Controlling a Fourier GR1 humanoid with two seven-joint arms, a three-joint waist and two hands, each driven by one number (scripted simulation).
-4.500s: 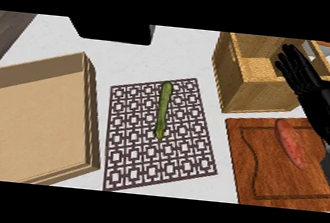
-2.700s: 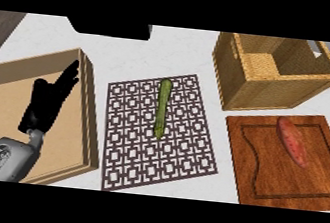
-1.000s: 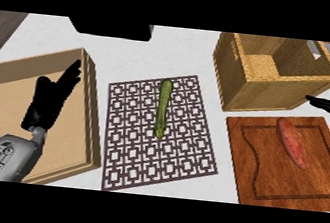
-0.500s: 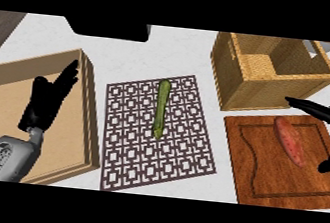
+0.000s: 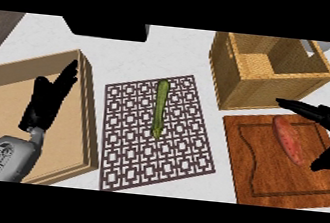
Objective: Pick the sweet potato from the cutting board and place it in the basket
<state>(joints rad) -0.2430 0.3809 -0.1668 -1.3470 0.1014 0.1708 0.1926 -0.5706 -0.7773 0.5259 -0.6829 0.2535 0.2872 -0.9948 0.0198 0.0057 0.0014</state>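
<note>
A reddish sweet potato lies on the dark wooden cutting board at the lower right. Just behind the board stands the open wooden basket, a square box with nothing visible inside. My right hand comes in from the right edge and hovers over the sweet potato, open, fingers stretched above its far end and the thumb beside its near end. My left hand rests open at the left, fingers up, over the tan tray.
A shallow tan wooden tray fills the left side. A dark lattice mat lies in the middle with a green vegetable on it. A black object sits at the back.
My right hand has come in from the right edge and moved left over the sweet potato. The left hand has kept still. The sweet potato has not moved.
</note>
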